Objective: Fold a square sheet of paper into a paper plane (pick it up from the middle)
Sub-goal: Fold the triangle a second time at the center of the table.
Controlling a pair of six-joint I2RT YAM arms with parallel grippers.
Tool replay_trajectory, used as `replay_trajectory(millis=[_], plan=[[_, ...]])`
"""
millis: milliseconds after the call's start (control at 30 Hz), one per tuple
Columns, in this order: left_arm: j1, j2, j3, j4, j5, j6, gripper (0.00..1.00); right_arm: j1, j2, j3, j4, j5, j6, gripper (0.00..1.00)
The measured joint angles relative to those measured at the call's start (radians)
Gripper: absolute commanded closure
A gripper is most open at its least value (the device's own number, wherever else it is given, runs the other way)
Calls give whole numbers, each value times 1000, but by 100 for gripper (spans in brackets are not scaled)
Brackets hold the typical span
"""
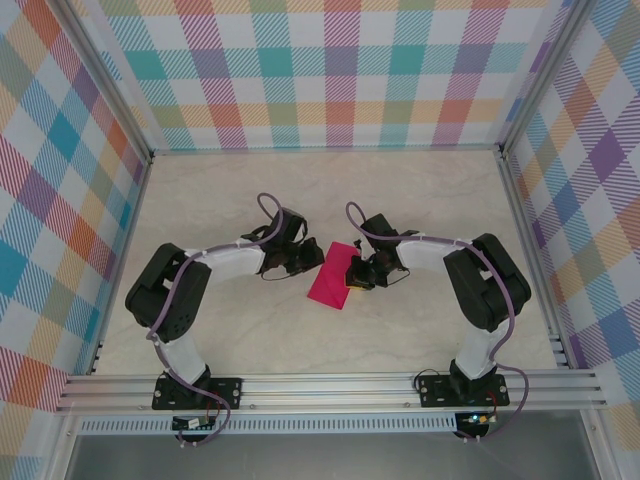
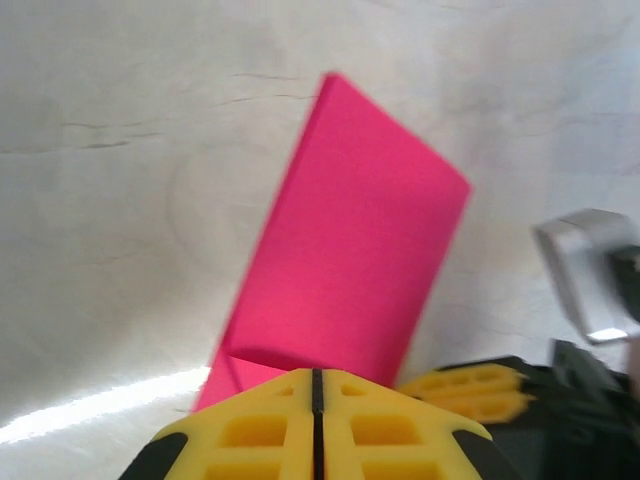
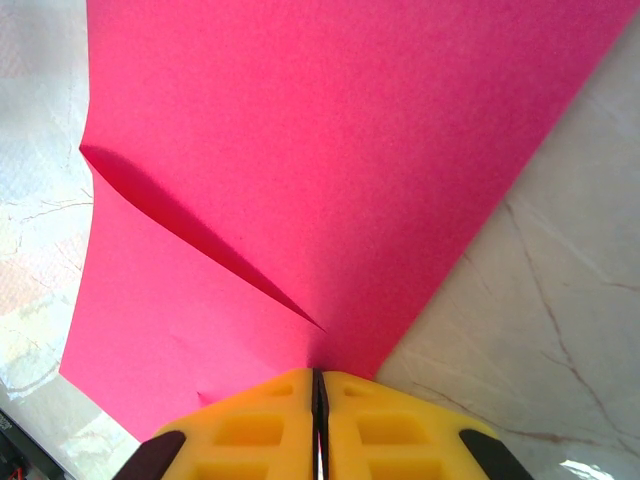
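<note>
The square sheet of paper (image 1: 331, 279) is magenta-pink and lies on the table between the two arms, folded over into a rectangle (image 2: 350, 250). In the right wrist view its upper layer (image 3: 330, 130) lifts off the lower one along a dark slit that runs to the fingertips. My right gripper (image 1: 351, 277) (image 3: 320, 376) is nearly shut on the sheet's right edge. My left gripper (image 1: 317, 257) (image 2: 318, 374) is shut, its yellow tips over the sheet's left edge; whether paper lies between them is hidden. One yellow finger of the right gripper (image 2: 470, 392) appears in the left wrist view. The paper plane is out of view.
The pale marble-patterned table (image 1: 240, 200) is ringed by checked walls (image 1: 330, 70) on three sides. An aluminium rail (image 1: 320, 388) with both arm bases runs along the near edge. Bare tabletop extends behind and to both sides of the arms.
</note>
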State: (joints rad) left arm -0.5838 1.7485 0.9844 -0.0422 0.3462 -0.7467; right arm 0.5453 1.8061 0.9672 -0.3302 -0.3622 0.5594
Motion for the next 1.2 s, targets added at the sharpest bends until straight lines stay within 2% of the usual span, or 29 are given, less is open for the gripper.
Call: replay_trajectory(millis=[267,933,1100,1200], plan=[[-43,32,-18,44,43,-19,92,0,1,0,0,0,0,90],[-47,90,-41,39,34,-23,94,0,-3,32,-40,-12,-7,88],[-47,90,-41,37,34,-23,94,8,-67,37,-46,-48,-6,89],[-47,90,-41,37,34,-23,94,46,-106,37,-45,-60,1,89]])
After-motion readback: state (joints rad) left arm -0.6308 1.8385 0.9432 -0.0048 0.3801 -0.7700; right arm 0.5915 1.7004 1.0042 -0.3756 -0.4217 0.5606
